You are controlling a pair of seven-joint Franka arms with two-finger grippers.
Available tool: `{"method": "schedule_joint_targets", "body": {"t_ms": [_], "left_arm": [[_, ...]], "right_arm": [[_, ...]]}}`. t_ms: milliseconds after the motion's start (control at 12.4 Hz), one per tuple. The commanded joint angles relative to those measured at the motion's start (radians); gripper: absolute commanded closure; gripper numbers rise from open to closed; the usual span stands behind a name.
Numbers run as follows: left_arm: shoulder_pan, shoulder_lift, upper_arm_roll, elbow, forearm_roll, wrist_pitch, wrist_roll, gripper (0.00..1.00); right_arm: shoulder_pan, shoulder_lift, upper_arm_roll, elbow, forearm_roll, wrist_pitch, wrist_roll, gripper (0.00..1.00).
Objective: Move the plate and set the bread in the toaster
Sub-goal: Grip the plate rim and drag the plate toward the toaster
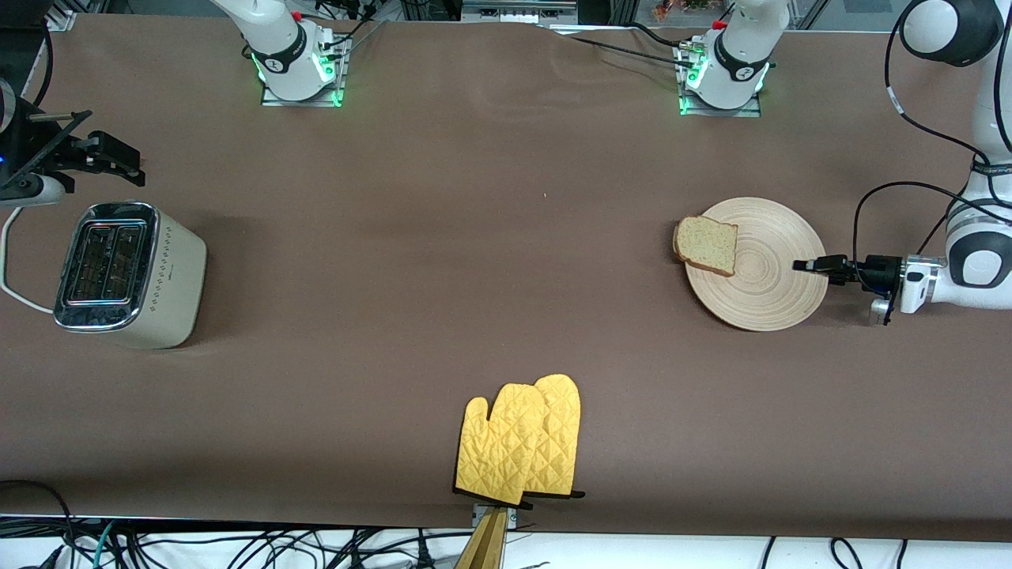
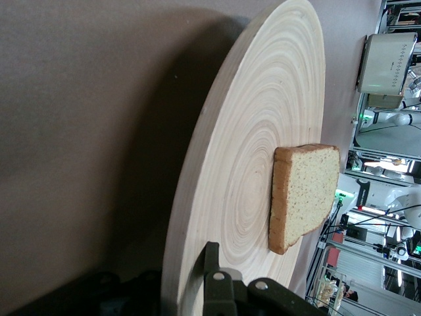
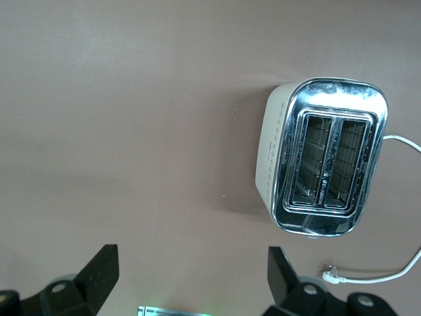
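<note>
The light-wood plate lies toward the left arm's end of the table. The bread lies on the plate's rim on the side toward the toaster, overhanging it slightly. My left gripper is shut on the plate's rim at the side away from the bread. In the left wrist view one finger presses on the plate's top, with the bread farther along. The cream toaster stands at the right arm's end. My right gripper is open and empty in the air, over the table beside the toaster.
A pair of yellow oven mitts lies at the table's edge nearest the front camera. The toaster's white cord loops off the right arm's end of the table. The toaster's two slots face up.
</note>
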Motion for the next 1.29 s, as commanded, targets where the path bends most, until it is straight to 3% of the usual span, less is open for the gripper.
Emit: {"method": "schedule_joint_targets", "body": {"t_ms": [0, 402, 884, 1045, 1206], "left_arm": [[-0.016, 0.007, 0.007, 0.0, -0.024, 0.008, -0.019, 1.0], [-0.019, -0.024, -0.024, 0.025, -0.041, -0.084, -0.041, 1.0], [-0.036, -0.032, -0.175, 0.045, -0.09, -0.143, -0.206, 1.0], [-0.086, -0.039, -0.228, 0.045, -0.159, -0.132, -0.275, 1.0], [-0.193, -0.051, -0.232, 0.045, -0.256, -0.065, -0.303, 1.0]], "right_arm": [[0.002, 0.001, 0.003, 0.018, -0.01, -0.021, 0.0, 0.0], [-0.001, 0.004, 0.001, 0.018, -0.009, -0.021, -0.009, 0.0], [-0.003, 0.005, -0.002, 0.018, -0.009, -0.021, -0.014, 0.0], [-0.003, 0.005, -0.002, 0.018, -0.009, -0.021, -0.014, 0.0], [-0.003, 0.005, -0.002, 0.018, -0.009, -0.021, -0.014, 0.0]]}}
